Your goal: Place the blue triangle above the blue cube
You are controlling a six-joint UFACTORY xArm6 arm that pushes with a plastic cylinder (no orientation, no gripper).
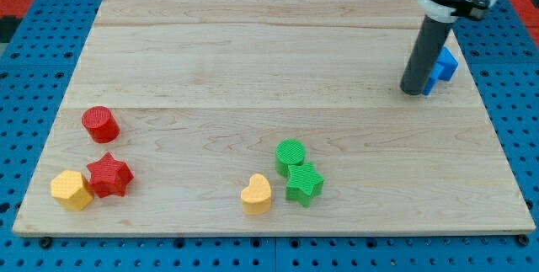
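Observation:
My tip [413,92] rests on the board at the view's upper right. Blue block material [443,66] shows right behind and to the right of the rod, touching or nearly touching it. The rod hides much of it, so I cannot tell the blue triangle from the blue cube or how they lie to each other.
A red cylinder [100,124], a red star [110,175] and a yellow hexagon [71,189] sit at the view's lower left. A green cylinder [290,155], a green star [304,183] and a yellow heart [256,194] cluster at bottom centre. The board's right edge [497,129] is near the blue blocks.

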